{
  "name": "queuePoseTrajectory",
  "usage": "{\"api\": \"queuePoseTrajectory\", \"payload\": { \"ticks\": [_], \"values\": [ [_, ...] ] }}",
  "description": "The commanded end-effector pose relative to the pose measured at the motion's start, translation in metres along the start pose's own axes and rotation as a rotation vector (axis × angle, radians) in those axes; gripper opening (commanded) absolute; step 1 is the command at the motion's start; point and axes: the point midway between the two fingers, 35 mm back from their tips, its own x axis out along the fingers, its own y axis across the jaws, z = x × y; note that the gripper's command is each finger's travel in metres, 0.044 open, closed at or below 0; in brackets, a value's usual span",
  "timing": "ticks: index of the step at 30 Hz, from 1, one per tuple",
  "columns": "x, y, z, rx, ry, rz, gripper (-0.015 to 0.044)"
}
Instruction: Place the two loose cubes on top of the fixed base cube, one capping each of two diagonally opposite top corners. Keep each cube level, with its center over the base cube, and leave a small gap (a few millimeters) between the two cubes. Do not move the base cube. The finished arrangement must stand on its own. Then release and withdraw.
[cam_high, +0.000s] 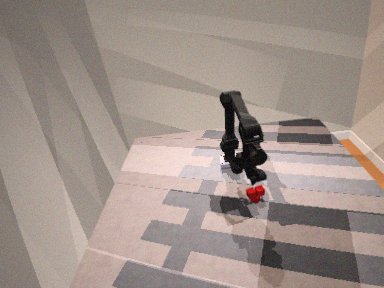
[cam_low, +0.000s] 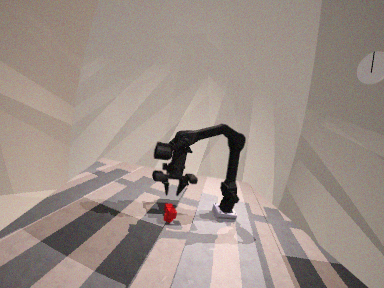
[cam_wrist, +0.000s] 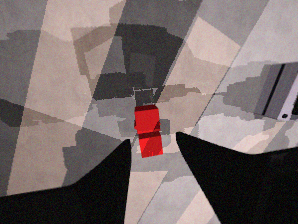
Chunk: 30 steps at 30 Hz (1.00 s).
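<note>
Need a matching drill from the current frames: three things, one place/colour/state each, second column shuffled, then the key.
Things:
1. gripper
2. red cubes
3. arm base

States:
A. white block sitting on the floor
B. stacked in a red cluster, apart from the fingers
C. black, open, raised above the stack

Pairs: 1-C, 2-B, 3-A

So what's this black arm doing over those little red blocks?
The single black robot arm is stacking small red cubes on the striped floor. Right now the cubes sit piled together as one red cluster, and the gripper hangs just above them with its fingers apart, holding nothing. In the wrist view the red stack stands free in the gap ahead of the two fingers, touching neither.
</note>
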Motion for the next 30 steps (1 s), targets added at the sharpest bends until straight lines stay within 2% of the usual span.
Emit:
{"api": "queuePoseTrajectory", "payload": {
  "ticks": [1,5,6,11,21,30],
  "values": [
    [-0.005,0.0,0.0,-0.001,0.0,0.002,0.0284],
    [-0.009,0.0,0.0,0.0,0.0,0.001,0.0389],
    [-0.01,0.0,0.0,0.0,0.0,0.001,0.04],
    [-0.008,0.001,-0.009,0.001,0.001,0.0,0.04],
    [-0.012,-0.022,-0.143,0.0,0.011,-0.002,0.04],
    [-0.013,-0.023,-0.145,0.0,0.011,-0.002,0.04]
  ]
}}
